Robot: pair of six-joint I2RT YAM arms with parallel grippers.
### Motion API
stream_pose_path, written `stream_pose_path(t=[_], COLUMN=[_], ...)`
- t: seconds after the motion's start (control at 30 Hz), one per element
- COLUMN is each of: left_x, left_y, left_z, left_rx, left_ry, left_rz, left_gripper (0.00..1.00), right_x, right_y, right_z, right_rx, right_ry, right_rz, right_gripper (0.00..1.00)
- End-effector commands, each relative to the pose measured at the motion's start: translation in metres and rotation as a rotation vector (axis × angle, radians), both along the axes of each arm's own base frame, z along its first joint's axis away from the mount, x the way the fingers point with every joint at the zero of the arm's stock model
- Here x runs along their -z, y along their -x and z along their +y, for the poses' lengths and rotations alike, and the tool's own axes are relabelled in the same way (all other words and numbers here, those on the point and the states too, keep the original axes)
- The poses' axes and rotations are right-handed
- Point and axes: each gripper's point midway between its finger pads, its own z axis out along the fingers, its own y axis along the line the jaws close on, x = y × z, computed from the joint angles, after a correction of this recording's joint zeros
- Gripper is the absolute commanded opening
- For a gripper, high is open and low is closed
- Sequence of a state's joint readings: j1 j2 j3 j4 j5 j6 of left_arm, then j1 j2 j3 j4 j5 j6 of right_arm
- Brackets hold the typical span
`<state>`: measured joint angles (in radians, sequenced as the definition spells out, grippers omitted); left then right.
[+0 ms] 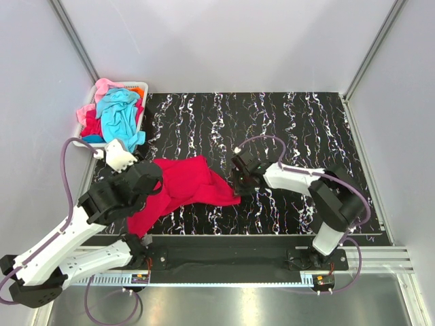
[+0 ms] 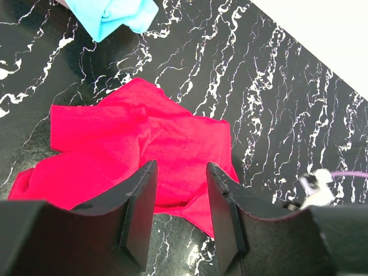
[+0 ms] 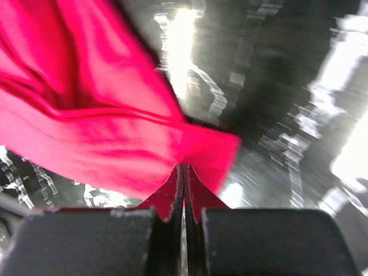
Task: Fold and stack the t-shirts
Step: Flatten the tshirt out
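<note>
The crimson-red t-shirt [image 1: 183,187] lies crumpled on the black marbled table, left of centre. It also shows in the left wrist view [image 2: 138,149] and the right wrist view [image 3: 98,115]. My right gripper [image 1: 239,187] is shut on the shirt's right edge, its fingertips [image 3: 183,172] pinching a corner of the cloth. My left gripper [image 2: 179,178] is open and empty, held above the shirt's left part [image 1: 146,178]. More t-shirts, turquoise [image 1: 121,114], pink [image 1: 102,88] and a bit of orange [image 1: 138,90], are piled in the white basket.
The white plastic basket [image 1: 139,85] stands at the table's back left corner, close behind my left arm. A turquoise sleeve [image 2: 115,14] hangs from it over the table. Grey walls close in the table [image 1: 306,136] on three sides.
</note>
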<state>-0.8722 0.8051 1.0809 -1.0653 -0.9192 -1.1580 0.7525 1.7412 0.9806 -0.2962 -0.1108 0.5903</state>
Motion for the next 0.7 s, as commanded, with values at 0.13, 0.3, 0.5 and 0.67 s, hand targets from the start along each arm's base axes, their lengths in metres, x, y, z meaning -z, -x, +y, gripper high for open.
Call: stream_pose_path(t=[0.13, 0.3, 0.5, 0.67], left_x=[-0.001, 0.001, 0.0, 0.0], left_y=[-0.002, -0.003, -0.005, -0.005], left_z=[-0.001, -0.005, -0.01, -0.01], left_rx=[0.003, 0.012, 0.028, 0.035], left_ry=[0.006, 0.004, 0.004, 0.002], left_rz=[-0.019, -0.01, -0.006, -0.007], left_gripper=[0.44, 0.45, 0.45, 0.45], right_x=[-0.055, -0.064, -0.047, -0.04], right_y=[-0.027, -0.031, -0.021, -0.01], right_z=[-0.071, -0.083, -0.057, -0.037], right_rx=[0.231, 0.252, 0.167, 0.122], right_ry=[0.277, 0.343, 0.235, 0.082], right_rz=[-0.225, -0.245, -0.182, -0.168], right_gripper=[0.0, 0.0, 0.48, 0.59])
